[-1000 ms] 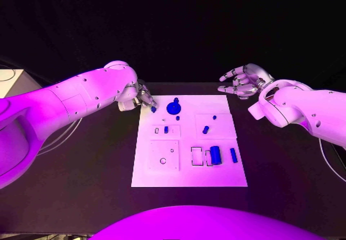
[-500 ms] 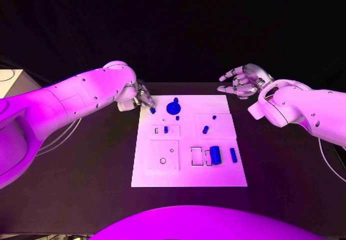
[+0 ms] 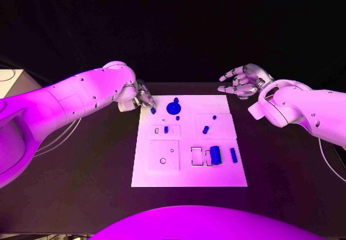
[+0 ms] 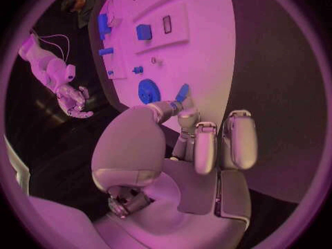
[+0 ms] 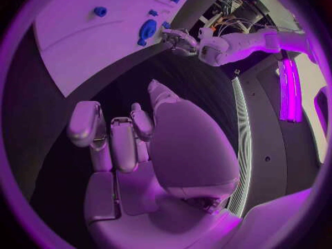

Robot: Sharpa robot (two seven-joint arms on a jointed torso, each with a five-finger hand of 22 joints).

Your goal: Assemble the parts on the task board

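— Where is the left hand?
— At the far left corner of the task board. Its fingers pinch a small blue part, just beside the round blue part.
— And the right hand?
— Above the desk, beyond the board's far right corner. Its fingers are half curled, apart, and hold nothing.
— The other parts?
— They lie over the board; a blue cylinder lies toward the near right.

I see a black table under magenta light. Behind it the room is dark. A pale box sits at the far left.
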